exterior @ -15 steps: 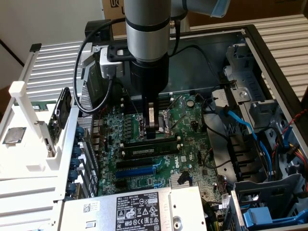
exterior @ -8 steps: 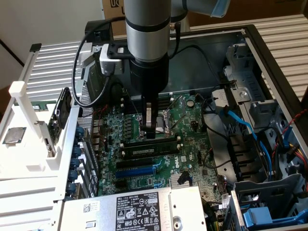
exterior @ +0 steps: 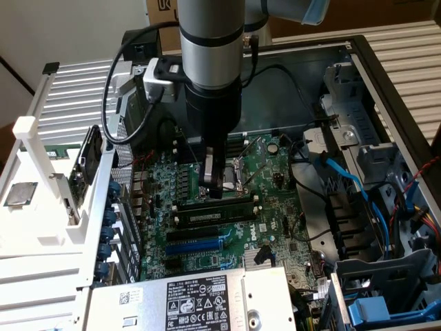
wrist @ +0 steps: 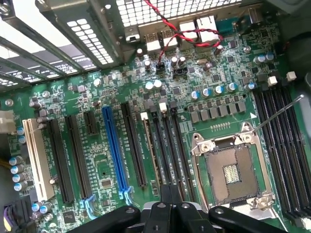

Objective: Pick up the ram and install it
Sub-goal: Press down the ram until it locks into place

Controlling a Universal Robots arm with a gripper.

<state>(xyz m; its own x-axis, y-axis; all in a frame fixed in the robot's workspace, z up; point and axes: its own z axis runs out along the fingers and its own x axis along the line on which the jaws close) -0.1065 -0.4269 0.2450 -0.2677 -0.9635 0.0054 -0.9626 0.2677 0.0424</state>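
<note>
My jaws are closed, with nothing that I can see between them. My fingertips (exterior: pixel 219 186) reach down over the motherboard (exterior: pixel 272 207) inside the open computer case (exterior: pixel 386 89), above the long black slots (wrist: pixel 170 150) between the open processor socket (wrist: pixel 231 170) and the blue slot (wrist: pixel 114 150). The ram (exterior: pixel 210 216) stands on edge in the black slot farthest from the socket, white label facing out, well below my fingertips. They do not touch it.
</note>
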